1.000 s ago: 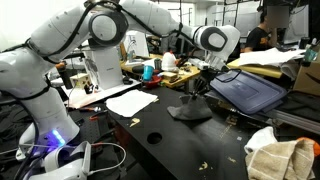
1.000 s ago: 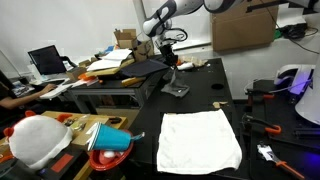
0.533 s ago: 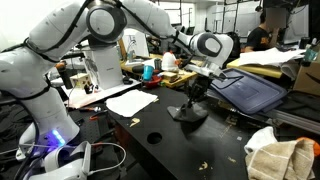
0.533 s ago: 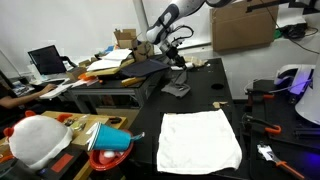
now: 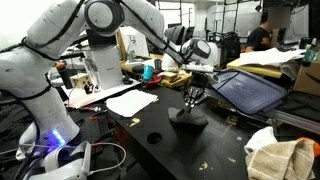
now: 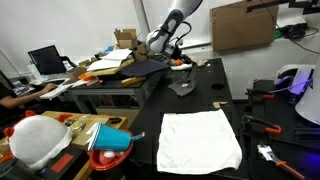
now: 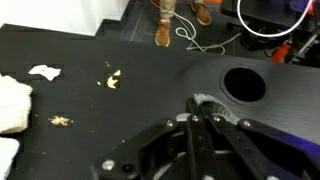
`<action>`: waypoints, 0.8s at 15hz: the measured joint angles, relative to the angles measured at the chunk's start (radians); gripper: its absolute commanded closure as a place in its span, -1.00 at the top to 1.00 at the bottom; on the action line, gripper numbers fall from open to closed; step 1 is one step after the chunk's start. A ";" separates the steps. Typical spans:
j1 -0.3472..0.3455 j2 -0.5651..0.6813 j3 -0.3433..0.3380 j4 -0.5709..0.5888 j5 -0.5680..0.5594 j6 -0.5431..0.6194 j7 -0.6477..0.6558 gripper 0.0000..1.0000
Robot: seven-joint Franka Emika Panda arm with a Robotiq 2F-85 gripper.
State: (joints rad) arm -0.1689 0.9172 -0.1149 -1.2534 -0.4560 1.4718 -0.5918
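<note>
- Dark grey cloth (image 5: pixel 188 117) is seen lying on the black table (image 5: pixel 150 150), peaked at its middle.
- The gripper (image 5: pixel 192 98) is clenched over that peak, and a fold appears to be pinched between the fingers.
- The cloth is judged light, limp and unbreakable, so sagging around any pinch is expected.
- A bunched fold or an edge is judged the best hold, since little can be gripped on flat areas.

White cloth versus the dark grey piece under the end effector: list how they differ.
The white cloth is bright; the dark grey piece nearly matches the black table. The white cloth lies spread flat and covers much more surface than the dark grey piece, a low heap. The shut end effector is at the dark grey piece, far from the white cloth. Both rest on that table.
</note>
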 measured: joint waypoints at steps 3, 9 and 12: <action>0.022 -0.038 -0.009 -0.091 -0.169 0.048 -0.006 -0.41; 0.040 -0.140 -0.013 -0.328 -0.515 0.201 0.050 0.46; 0.039 -0.193 0.003 -0.404 -0.565 0.237 0.072 0.89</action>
State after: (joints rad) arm -0.1301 0.7247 -0.1121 -1.6575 -1.0208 1.7088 -0.5201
